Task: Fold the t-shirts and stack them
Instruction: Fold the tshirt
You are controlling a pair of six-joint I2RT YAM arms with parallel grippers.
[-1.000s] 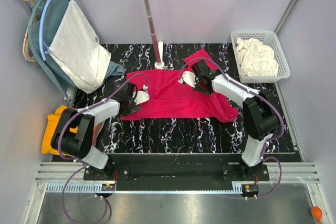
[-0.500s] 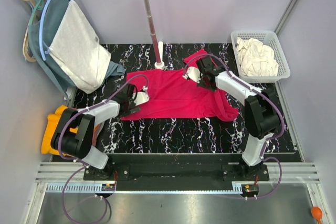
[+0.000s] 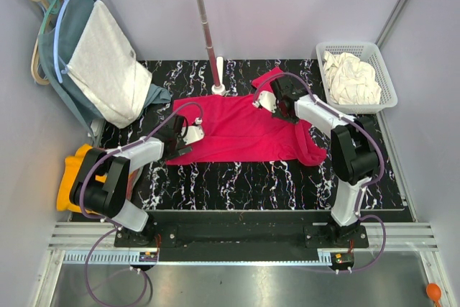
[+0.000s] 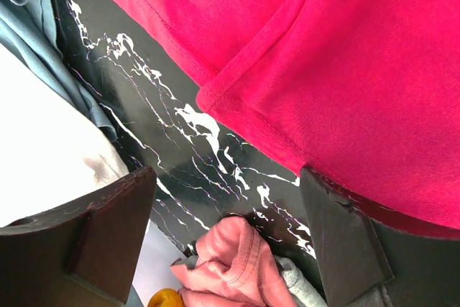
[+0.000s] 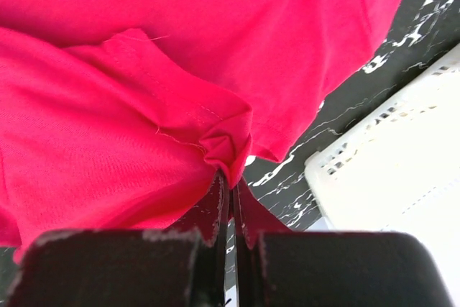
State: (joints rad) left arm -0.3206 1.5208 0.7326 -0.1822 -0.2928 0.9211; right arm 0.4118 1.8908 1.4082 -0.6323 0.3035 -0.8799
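While in right hand [image 5: 230, 193], crimson t-shirt [image 5: 136, 62]

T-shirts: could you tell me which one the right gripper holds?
The crimson-pink t-shirt, spread on the table; the cream-white one sits in the basket, the orange-yellow one lies apart.

The black, white-veined table [image 3: 237, 181] carries a crimson-pink t-shirt [image 3: 237, 134] spread across its centre. A white stand foot [image 3: 218, 90] sits at twelve o'clock, a white basket [image 3: 345, 46] at two, and a teal garment [image 3: 154, 95] hem at ten.
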